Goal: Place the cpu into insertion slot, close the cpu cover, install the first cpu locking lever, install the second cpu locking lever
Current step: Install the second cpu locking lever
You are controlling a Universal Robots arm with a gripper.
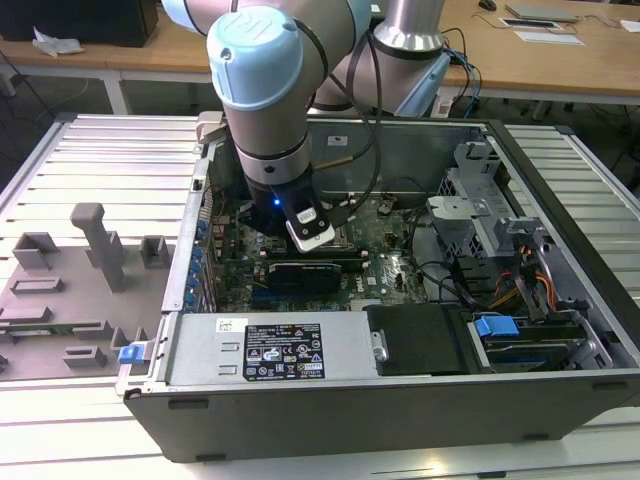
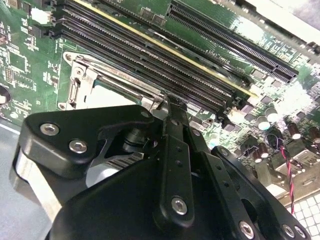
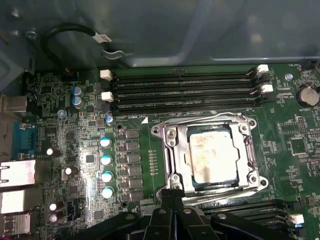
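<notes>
Black linkage of the gripper [image 3: 171,192] crowds the near edge in both wrist views, its jaws pressed together with nothing between them, tips right at the edge of the insertion slot [image 3: 210,152]. Seated in that slot is the cpu [image 3: 210,156], its silvery top smeared with pale residue, lying flat and slightly skewed within the opening. Over it sits the cpu cover [image 3: 172,150], a bright metal frame lying down flat around the chip. 4 long black memory slots [image 3: 182,90] with white latches run just beside the socket, on the green motherboard [image 3: 75,150]. A row of 4 pale-capped capacitors [image 3: 106,167] stands near the socket's other side.

From where the exterior view looks, the arm [image 1: 262,90] reaches down into the open computer case [image 1: 400,400], which lies on a slatted metal worktop [image 1: 90,160]. A white label [image 1: 284,350] on the power supply carries print too small to read.
</notes>
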